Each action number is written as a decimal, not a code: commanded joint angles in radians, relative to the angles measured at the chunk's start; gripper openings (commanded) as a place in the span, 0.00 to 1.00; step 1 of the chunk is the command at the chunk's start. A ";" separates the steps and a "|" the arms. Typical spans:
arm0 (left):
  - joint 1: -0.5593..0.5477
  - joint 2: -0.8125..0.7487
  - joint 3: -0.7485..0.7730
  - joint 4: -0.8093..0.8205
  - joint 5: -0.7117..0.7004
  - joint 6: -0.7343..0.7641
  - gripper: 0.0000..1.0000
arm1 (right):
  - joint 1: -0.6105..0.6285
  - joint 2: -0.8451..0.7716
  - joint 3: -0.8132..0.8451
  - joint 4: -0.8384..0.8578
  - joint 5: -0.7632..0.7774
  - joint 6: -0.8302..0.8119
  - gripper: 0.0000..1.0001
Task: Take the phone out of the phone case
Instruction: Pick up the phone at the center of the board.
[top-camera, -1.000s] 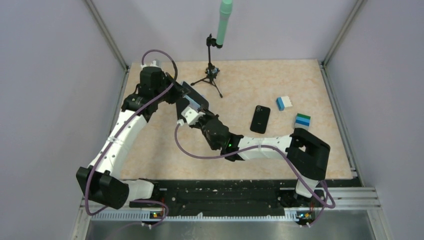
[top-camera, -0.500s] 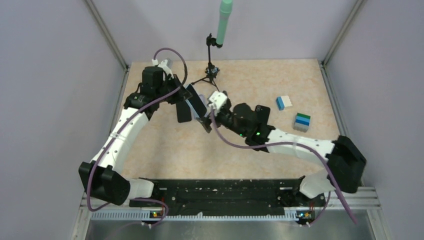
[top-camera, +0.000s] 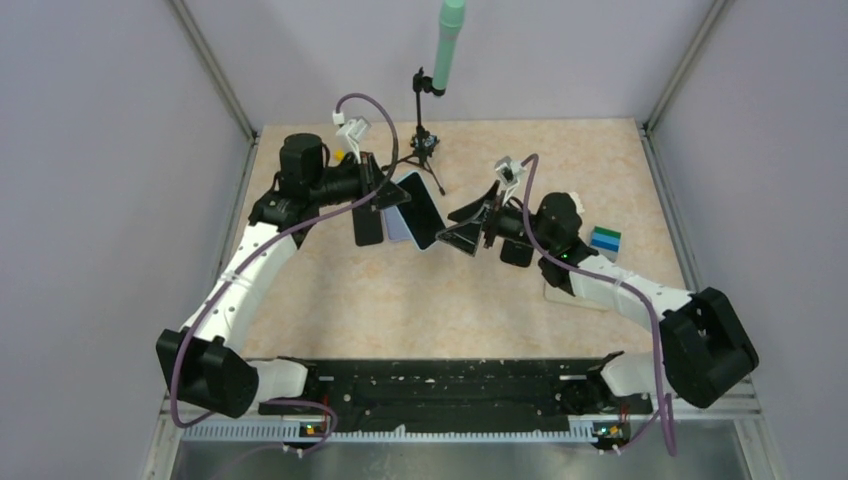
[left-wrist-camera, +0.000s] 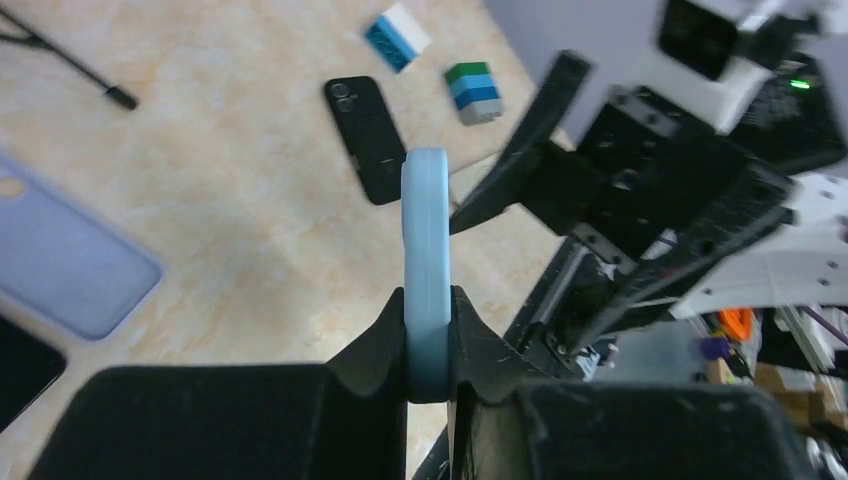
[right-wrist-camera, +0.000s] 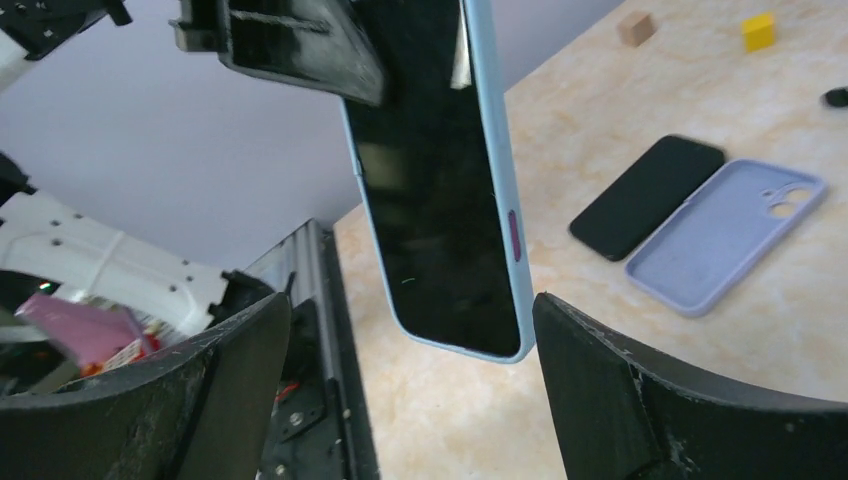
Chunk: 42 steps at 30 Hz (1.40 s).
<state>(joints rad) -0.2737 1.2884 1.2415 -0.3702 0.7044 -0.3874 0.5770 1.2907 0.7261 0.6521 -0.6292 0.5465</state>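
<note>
1. Left gripper (left-wrist-camera: 428, 325) is clamped on one end of the phone (right-wrist-camera: 430, 200), holding it up off the table (top-camera: 520, 165).
2. The phone sits inside its light blue case (left-wrist-camera: 425, 220). It is edge-on to the left wrist camera, with its dark screen facing the right wrist camera.
3. Right gripper (top-camera: 455, 228) has its jaws spread wide. It faces the phone's screen close up and touches nothing.
4. On the table under the arms, an empty lavender case (right-wrist-camera: 725, 235) lies right beside a black handset (right-wrist-camera: 648, 195).
5. Another black handset (left-wrist-camera: 365, 140) lies back up, near a blue-white block (left-wrist-camera: 397, 35) and a green-blue block (left-wrist-camera: 473, 90).
6. A small tripod (top-camera: 425, 150) stands at the far edge.
</note>
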 joint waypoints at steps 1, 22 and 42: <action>-0.009 -0.054 -0.007 0.250 0.294 -0.054 0.00 | -0.012 0.058 -0.007 0.231 -0.162 0.180 0.88; -0.071 -0.074 -0.034 0.295 0.371 -0.133 0.46 | -0.003 0.268 -0.079 1.060 -0.230 0.751 0.00; -0.102 -0.163 -0.263 0.780 0.025 -0.668 0.52 | 0.081 0.059 0.032 0.328 0.023 0.572 0.00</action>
<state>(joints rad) -0.3706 1.1584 0.9348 0.3820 0.7746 -1.0698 0.6361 1.4090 0.7010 1.0836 -0.6716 1.1439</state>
